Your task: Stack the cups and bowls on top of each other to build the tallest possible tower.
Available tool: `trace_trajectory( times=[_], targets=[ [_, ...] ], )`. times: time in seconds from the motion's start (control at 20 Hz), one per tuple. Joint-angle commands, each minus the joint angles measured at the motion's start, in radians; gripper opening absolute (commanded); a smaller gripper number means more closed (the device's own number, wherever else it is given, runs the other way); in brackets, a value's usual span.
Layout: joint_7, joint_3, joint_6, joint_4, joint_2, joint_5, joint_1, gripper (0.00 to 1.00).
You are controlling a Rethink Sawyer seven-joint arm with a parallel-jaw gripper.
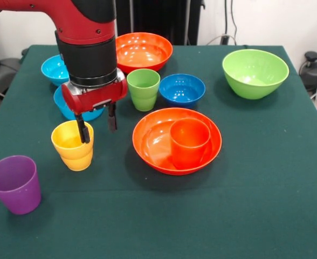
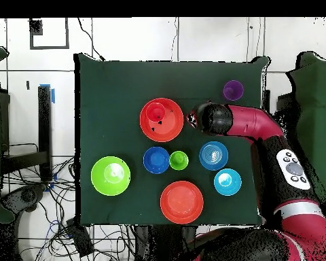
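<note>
My gripper [image 1: 99,135] is open. Its left finger [image 1: 83,129] hangs at the right side of the yellow cup's [image 1: 72,144] rim, and the other finger is outside to the right. I cannot tell whether it touches the cup. The arm hides the yellow cup in the overhead view. The orange cup [image 1: 190,141] stands inside a large orange bowl [image 1: 150,135] at the centre. The purple cup [image 1: 14,183] stands at the front left, and the green cup [image 1: 143,88] stands upright behind the gripper.
A dark blue bowl [image 1: 182,89] sits next to the green cup. A second orange bowl [image 1: 143,51] is at the back, and a lime green bowl [image 1: 254,73] at the back right. Two light blue bowls [image 1: 54,69] [image 1: 67,110] sit behind the gripper, one partly hidden.
</note>
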Motion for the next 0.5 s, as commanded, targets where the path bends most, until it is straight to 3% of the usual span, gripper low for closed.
trace_trajectory(
  times=[0.05, 0.5],
  targets=[
    [0.012, -0.008, 0.011, -0.044, 0.030, -0.060, 0.014, 1.00],
    [0.028, -0.036, 0.028, -0.048, 0.026, -0.069, 0.031, 1.00]
  ],
)
